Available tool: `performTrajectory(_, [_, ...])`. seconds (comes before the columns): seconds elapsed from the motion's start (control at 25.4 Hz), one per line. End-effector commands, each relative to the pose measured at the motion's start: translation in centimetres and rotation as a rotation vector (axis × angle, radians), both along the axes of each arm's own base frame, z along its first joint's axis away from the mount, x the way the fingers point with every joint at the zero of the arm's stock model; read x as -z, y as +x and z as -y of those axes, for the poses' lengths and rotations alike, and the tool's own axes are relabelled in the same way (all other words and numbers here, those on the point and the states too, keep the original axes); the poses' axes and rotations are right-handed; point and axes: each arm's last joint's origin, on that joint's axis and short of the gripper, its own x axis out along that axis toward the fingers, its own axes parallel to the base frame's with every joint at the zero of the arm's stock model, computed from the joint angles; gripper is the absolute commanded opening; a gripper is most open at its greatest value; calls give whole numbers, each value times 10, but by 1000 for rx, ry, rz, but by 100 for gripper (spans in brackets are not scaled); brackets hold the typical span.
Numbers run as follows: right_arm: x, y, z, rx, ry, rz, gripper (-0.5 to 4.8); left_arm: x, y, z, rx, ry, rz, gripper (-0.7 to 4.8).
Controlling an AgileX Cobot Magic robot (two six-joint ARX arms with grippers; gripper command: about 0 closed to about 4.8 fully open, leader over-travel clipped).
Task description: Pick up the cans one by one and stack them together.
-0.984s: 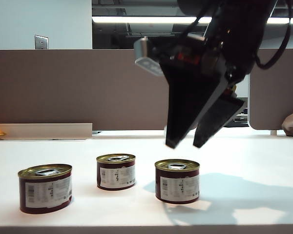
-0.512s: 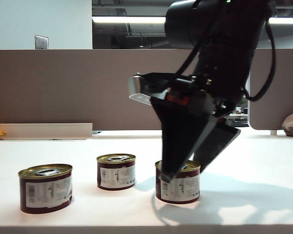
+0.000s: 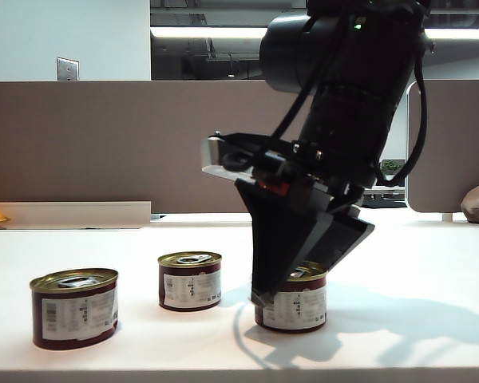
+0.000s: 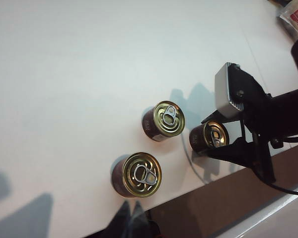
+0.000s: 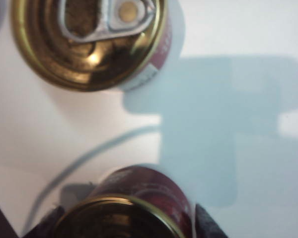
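Three cans (image 3: pixel 190 280) sitting on worktop (image 3: pixel 399 263) | right hand (image 3: pixel 291 283) straddling rightmost can (image 3: pixel 294 305), fingers apart, not yet gripping | left hand shut and empty, above worktop

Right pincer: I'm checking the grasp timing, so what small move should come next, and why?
Probably close the right pincer on the rightmost can: its fingers already straddle that can's sides, and the can stands on the table, not yet lifted. The left pincer is away from the cans.
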Motion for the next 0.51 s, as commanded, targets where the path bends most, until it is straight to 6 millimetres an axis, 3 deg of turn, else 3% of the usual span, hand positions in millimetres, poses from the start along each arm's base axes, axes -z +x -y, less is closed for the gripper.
performTrajectory(0.04, [-2, 2, 0, 17, -21, 34, 307, -3, -4, 0, 3, -8, 27, -4])
performTrajectory(0.08, [-2, 2, 1, 24, -34, 43, 242, -3, -5, 0, 3, -8, 34, -4])
performTrajectory(0.12, [-2, 2, 1, 25, -37, 46, 210, -4, -5, 0, 3, -8, 37, -4])
performTrajectory(0.24, [-2, 2, 0, 25, -37, 46, 149, -4, -7, 0, 3, -9, 42, -4])
performTrajectory(0.51, [-10, 4, -1, 25, -44, 41, 138, -4, -7, 0, 3, -8, 45, -4])
